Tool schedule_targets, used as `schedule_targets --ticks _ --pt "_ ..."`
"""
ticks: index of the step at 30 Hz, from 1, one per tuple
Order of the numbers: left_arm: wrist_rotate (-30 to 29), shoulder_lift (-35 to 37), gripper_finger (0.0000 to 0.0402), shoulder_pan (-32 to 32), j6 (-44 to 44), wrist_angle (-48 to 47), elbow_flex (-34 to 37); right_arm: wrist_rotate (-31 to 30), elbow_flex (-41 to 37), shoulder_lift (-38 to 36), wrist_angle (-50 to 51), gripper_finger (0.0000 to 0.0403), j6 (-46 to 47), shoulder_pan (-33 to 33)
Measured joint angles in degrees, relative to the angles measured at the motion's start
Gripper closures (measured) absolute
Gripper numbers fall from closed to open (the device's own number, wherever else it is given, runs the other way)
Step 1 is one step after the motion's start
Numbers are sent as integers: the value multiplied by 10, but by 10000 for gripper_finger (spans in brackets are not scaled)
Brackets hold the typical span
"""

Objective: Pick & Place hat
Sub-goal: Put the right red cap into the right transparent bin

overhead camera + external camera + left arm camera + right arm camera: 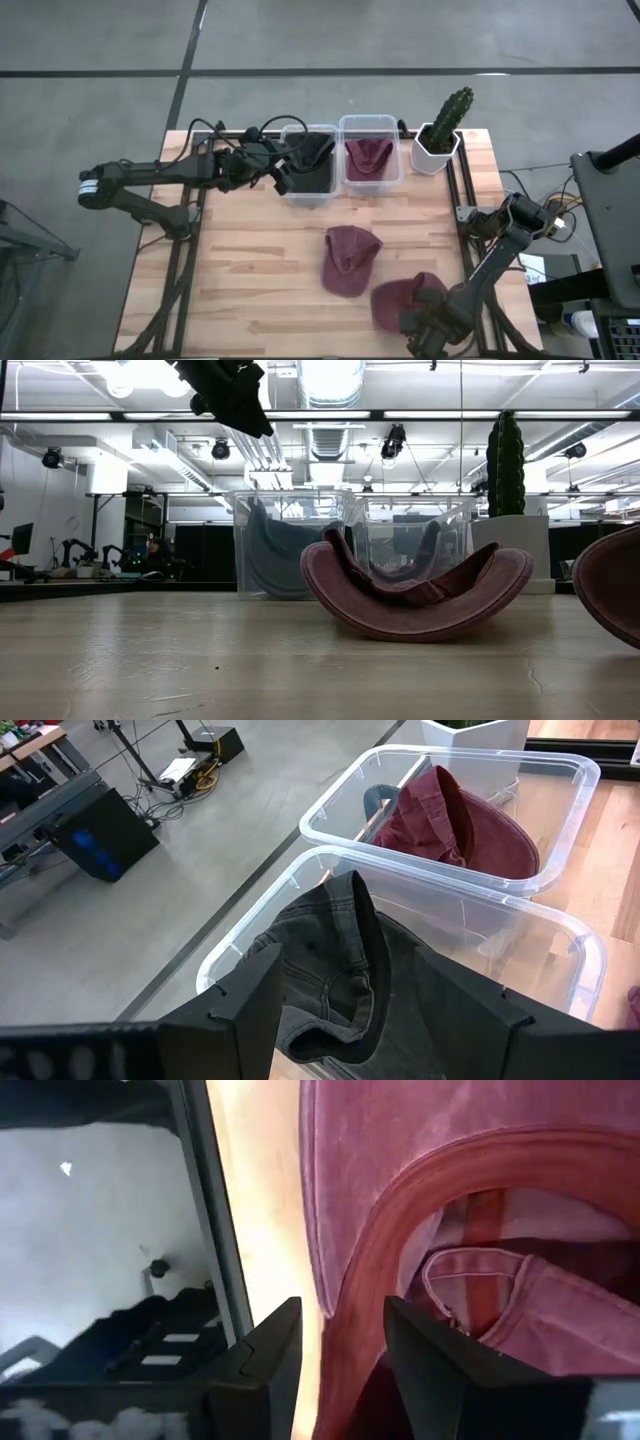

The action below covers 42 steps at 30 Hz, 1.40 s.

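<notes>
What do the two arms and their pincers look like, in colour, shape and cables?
Both arms are dark, slim and jointed. The left arm has a white marking at its outer end, and black cables loop near its pincer. Its fingers are flat, black and angular. The right pincer is equally dark.

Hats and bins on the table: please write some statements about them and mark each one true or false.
1. The dark hat lies in a clear bin. True.
2. The second bin is empty. False: it holds a maroon hat.
3. Two maroon hats lie on the bare table. True: one in the middle, one near the front edge.
4. The left gripper is shut on the dark hat. False: it is open above that hat's bin.
5. The right gripper is at the cactus. False: it is at the front hat.
</notes>
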<state>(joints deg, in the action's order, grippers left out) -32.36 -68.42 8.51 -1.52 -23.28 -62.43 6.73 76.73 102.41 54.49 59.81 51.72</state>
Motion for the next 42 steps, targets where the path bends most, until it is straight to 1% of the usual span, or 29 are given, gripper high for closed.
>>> schedule_targets --ticks 4,7,16,24,28,31,33,37,39,42 --pt "0 0 188 0 0 0 0 28 -9 0 -17 263 -3 -5" --pt "0 0 188 0 0 0 0 29 -10 0 -35 266 -5 -5" --pt "0 0 188 0 0 0 0 28 -24 2 -36 268 -5 -5" --pt "0 0 188 0 5 1 0 31 -22 48 -37 268 -29 -5" --pt "0 0 188 0 8 1 0 57 -22 72 -29 272 -4 -9" --pt "0 0 188 0 8 1 0 87 -22 83 -20 293 18 -11" --pt "0 0 188 0 8 1 0 99 -21 86 -20 319 20 -12" --pt "0 0 188 0 8 1 0 101 -15 88 -17 379 8 -13" --pt "0 0 188 0 8 1 0 102 -6 87 -3 382 -1 -15" --pt "0 0 188 0 4 1 0 103 15 87 54 383 -42 -18"
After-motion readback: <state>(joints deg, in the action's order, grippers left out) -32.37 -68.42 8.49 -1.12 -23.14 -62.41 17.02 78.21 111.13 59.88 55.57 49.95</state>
